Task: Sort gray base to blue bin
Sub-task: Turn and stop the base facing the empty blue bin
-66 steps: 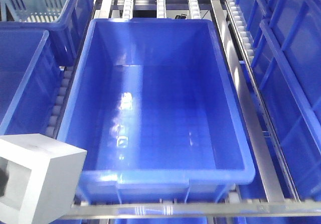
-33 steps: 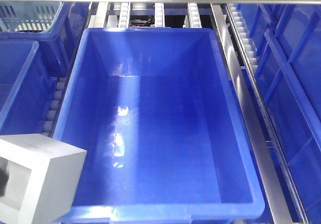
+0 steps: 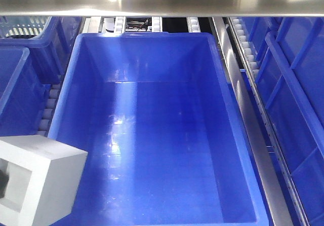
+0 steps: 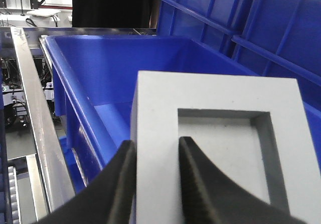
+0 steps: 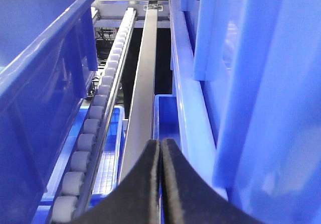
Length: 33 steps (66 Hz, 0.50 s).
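Observation:
The gray base [image 3: 38, 180] is a matte gray block with a square recess. It hangs at the lower left of the front view, over the near left corner of the blue bin [image 3: 152, 135]. In the left wrist view my left gripper [image 4: 156, 151] is shut on the left wall of the gray base [image 4: 220, 148], one finger outside, one inside the recess. The blue bin [image 4: 120, 68] lies just beyond and below it. My right gripper [image 5: 160, 148] is shut and empty, above a steel rail [image 5: 143, 88] to the right of the bin.
A steel shelf beam [image 3: 162, 0] crosses the top of the front view. More blue bins [image 3: 298, 99] stand at right and at left [image 3: 15, 79]. A pale lattice basket [image 3: 25, 27] sits at far left. Roller tracks [image 5: 90, 133] flank the bin.
The view has moved forward over the bin: the bin's near rim has left the frame and the shelf beam has come in at the top. The gray base keeps its place in my left gripper.

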Motion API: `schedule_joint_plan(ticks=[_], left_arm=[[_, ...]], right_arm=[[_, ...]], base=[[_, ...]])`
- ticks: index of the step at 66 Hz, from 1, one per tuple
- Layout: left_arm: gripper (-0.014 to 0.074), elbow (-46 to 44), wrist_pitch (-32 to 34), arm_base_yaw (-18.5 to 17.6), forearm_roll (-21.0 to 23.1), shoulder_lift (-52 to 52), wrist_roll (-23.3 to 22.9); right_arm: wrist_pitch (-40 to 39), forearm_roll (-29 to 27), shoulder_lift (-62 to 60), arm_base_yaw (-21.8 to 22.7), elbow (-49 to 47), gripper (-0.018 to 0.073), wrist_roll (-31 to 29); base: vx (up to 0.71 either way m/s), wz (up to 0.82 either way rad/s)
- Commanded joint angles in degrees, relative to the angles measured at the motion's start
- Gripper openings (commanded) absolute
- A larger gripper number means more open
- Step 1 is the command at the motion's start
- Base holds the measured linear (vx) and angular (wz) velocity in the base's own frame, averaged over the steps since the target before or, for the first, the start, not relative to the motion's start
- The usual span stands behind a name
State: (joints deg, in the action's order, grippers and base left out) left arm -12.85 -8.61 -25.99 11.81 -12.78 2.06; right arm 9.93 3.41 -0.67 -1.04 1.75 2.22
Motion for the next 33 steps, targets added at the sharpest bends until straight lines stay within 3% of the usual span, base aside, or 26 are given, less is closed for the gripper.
schedule_joint_plan(ticks=[1, 33], left_arm=[[-0.0006, -1.92, 6.48, -0.46, 0.43, -0.52, -0.31], [-0.0006, -1.92, 6.48, -0.46, 0.43, -0.52, -0.31]], right_arm=[[-4.24, 0.35, -0.66, 0.26, 0.83, -0.0009, -0.31], [-4.24, 0.35, -0.66, 0.26, 0.83, -0.0009, -0.31]], base=[[0.02, 0.0], [0.0, 0.0]])
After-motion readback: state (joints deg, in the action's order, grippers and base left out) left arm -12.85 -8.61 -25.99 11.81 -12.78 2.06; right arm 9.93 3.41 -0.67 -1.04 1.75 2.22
